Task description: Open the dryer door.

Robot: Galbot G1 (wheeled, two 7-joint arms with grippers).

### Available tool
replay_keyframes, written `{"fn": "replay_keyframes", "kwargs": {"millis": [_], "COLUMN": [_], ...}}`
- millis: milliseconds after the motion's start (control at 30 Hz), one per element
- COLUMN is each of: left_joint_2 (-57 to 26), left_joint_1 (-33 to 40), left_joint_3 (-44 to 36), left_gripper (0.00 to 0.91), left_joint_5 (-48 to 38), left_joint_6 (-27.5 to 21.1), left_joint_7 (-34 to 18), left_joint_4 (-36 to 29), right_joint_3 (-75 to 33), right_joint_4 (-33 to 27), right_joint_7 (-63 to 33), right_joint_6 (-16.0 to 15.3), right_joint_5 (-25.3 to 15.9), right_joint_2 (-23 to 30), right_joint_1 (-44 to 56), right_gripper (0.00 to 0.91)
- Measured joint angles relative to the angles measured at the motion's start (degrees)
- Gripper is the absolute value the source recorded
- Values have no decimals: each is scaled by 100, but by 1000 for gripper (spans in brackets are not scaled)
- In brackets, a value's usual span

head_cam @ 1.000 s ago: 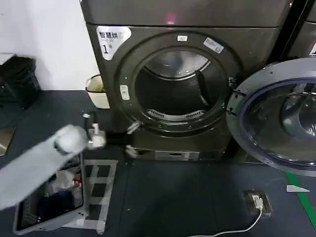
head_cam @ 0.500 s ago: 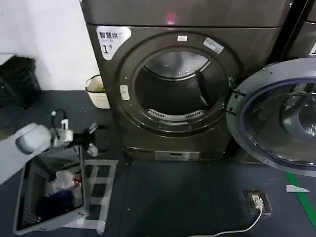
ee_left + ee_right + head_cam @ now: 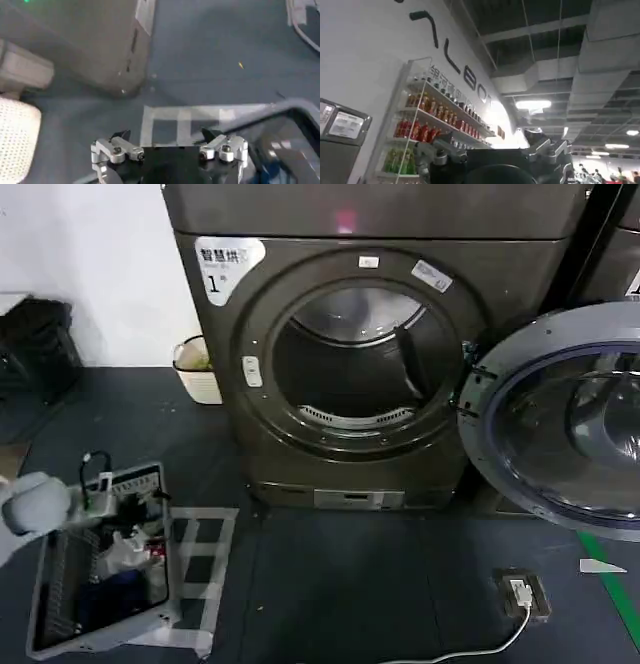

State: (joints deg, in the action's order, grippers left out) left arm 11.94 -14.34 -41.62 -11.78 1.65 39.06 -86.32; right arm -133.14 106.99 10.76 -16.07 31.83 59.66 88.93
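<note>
The dark grey dryer [image 3: 350,334] marked "1" shows its bare drum opening [image 3: 350,369]. The dryer door [image 3: 500,374] stands swung wide to the right on its hinge, inner grey ring and tinted glass facing me. My left gripper [image 3: 152,502] is low at the far left, over the rim of a laundry basket and well away from the door. In the left wrist view the left gripper [image 3: 167,137] is open with nothing between its fingers, and the dryer's lower corner [image 3: 95,50] lies beyond. My right gripper [image 3: 487,145] points up at the ceiling, open and empty.
A plastic laundry basket [image 3: 60,629] with items sits on the floor at the lower left, beside white tape marks [image 3: 205,554]. A cream bin [image 3: 195,374] and a black crate [image 3: 35,344] stand left of the dryer. A floor socket with cable [image 3: 522,594] lies lower right.
My left arm has drawn back from below the dryer's opening, moving left and down to the basket. The door has stayed open.
</note>
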Motion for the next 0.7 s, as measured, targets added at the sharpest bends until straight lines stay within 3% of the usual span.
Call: {"fn": "replay_keyframes", "kwargs": {"millis": [300,700], "left_joint_2": [-265,-443], "left_joint_1": [-604,-793], "left_joint_3": [417,535], "left_gripper": [907,907], "left_joint_5": [597,1241], "left_joint_6": [84,375], "left_joint_7": [111,475], "left_joint_4": [219,469], "right_joint_3": [5,-1], "right_joint_4": [7,-20], "right_joint_7": [10,33], "right_joint_6": [3,27], "right_joint_5": [2,11], "right_joint_2": [3,26], "right_joint_1": [2,44], "right_gripper": [907,907]}}
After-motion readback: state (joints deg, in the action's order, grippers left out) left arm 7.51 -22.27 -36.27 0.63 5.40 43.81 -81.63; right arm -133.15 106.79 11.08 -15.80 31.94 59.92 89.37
